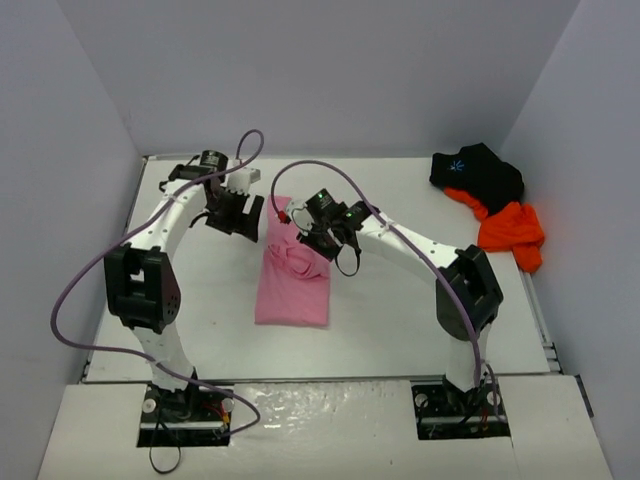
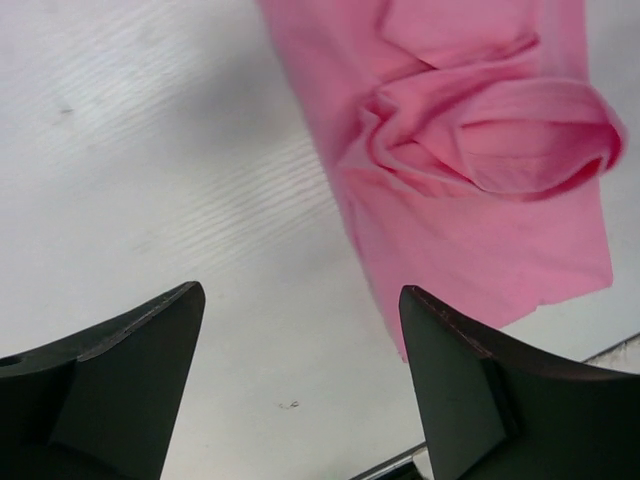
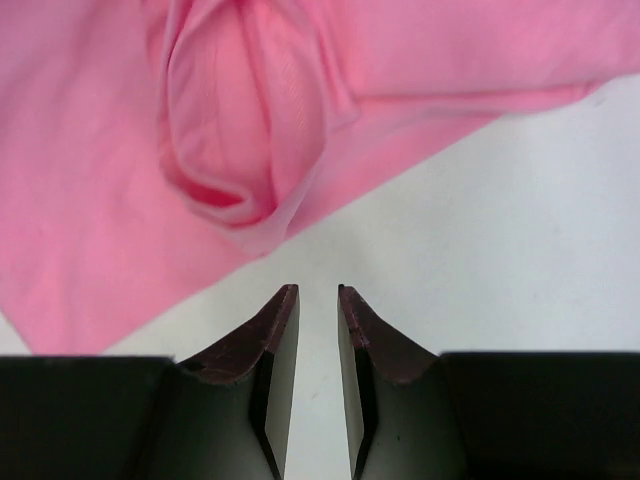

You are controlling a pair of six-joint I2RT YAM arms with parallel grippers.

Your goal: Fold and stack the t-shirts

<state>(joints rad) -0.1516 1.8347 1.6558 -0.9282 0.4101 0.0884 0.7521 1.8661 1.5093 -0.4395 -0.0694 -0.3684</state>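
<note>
The pink t-shirt [image 1: 292,285] lies partly folded in the middle of the table, with a rumpled lump near its middle. A black t-shirt with a light-blue starburst [image 1: 478,172] is bunched at the far right, and the orange t-shirt [image 1: 512,230] is crumpled just in front of it. My left gripper [image 1: 240,224] [image 2: 300,288] hovers left of the pink shirt's far end, jaws wide open and empty. My right gripper [image 1: 320,243] [image 3: 318,288] hangs at the shirt's right edge near the lump, jaws a narrow gap apart with nothing between them.
White walls enclose the table on the left, back and right. A metal rail [image 2: 600,352] runs along the table edge. Purple cables [image 1: 250,145] loop over both arms. Bare tabletop [image 1: 400,300] lies between the pink shirt and the pile at the right.
</note>
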